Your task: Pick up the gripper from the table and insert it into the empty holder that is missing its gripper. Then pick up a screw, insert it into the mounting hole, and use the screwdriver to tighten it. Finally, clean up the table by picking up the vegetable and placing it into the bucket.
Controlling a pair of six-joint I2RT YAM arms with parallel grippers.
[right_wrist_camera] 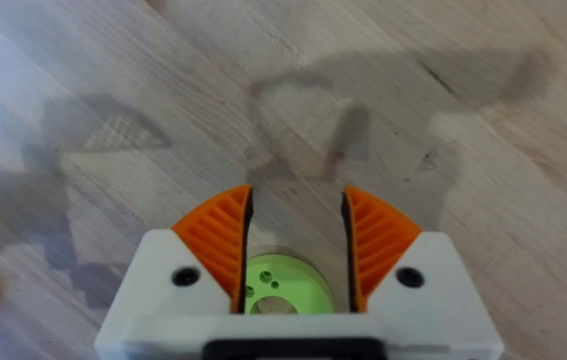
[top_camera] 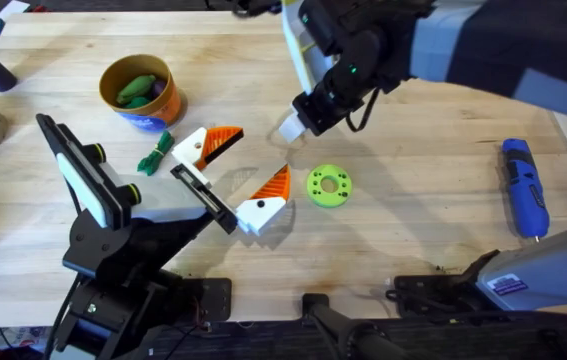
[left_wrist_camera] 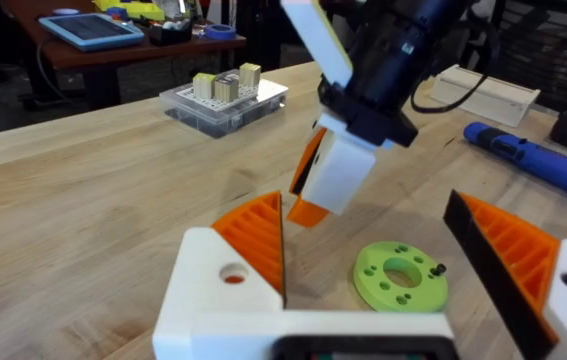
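Your right gripper hovers open above the table, holding nothing, just far of the green disc; your left gripper is spread wide open, empty, left of that disc, while the vegetable lies inside the bucket at far left.

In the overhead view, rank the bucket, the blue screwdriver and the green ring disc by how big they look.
1. screwdriver, longest in the picture
2. bucket, close behind and wider, so that order is unsure
3. green ring disc, clearly smallest
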